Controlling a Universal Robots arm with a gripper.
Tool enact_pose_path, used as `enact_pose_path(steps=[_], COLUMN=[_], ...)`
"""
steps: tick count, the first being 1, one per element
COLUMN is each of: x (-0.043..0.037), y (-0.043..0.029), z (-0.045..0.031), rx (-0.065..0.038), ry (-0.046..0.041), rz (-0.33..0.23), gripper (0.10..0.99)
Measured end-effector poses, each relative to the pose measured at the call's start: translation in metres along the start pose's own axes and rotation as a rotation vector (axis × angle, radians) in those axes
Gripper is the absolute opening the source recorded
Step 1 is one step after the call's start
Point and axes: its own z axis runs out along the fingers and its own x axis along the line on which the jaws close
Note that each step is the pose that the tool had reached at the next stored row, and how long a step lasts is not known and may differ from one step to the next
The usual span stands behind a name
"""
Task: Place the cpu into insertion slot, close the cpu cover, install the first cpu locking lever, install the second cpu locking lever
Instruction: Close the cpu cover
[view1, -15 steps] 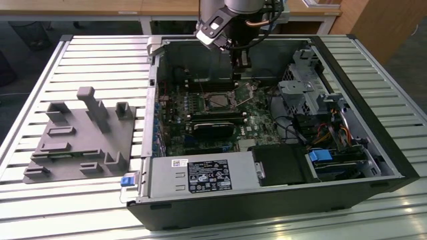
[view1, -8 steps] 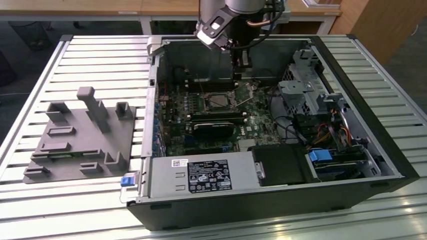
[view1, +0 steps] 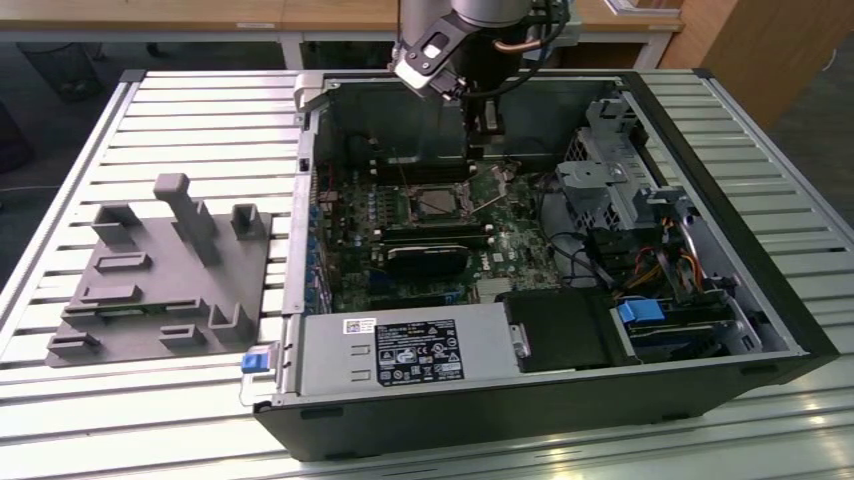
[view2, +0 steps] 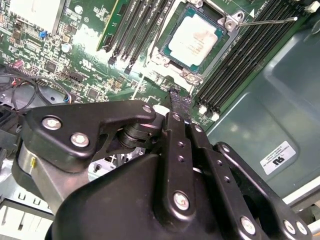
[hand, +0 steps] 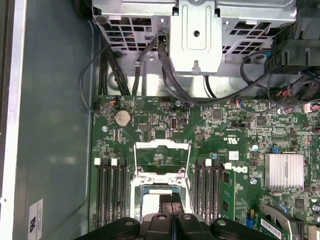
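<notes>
The cpu (view2: 195, 37), a small silvery square, lies seated in the insertion slot (view2: 169, 31) on the green board. In the first wrist view the cpu cover (hand: 162, 144) stands swung open beyond the slot, and the board shows through its window. One thin locking lever (view2: 265, 21) sticks out unlatched beside the slot. My gripper (view2: 180, 102) hovers just short of the slot, shut with nothing between its fingers. In the exterior view the gripper (view1: 490, 128) hangs inside the open case, behind the slot (view1: 434, 205).
Long black memory slots (view2: 235, 60) flank the socket on both sides. A memory module (view1: 427, 262) and the grey power supply box (view1: 400, 350) lie nearer the case front. Drive cage and cables (view1: 627, 200) fill the exterior view's right. A grey fixture (view1: 160, 270) sits outside the case.
</notes>
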Motion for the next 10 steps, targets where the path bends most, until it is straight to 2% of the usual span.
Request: enact_pose_path(steps=[10], x=[0.0018], y=[0.0003], z=[0.0001], rx=[0.0], ry=[0.0], rz=[0.0], gripper=[0.106])
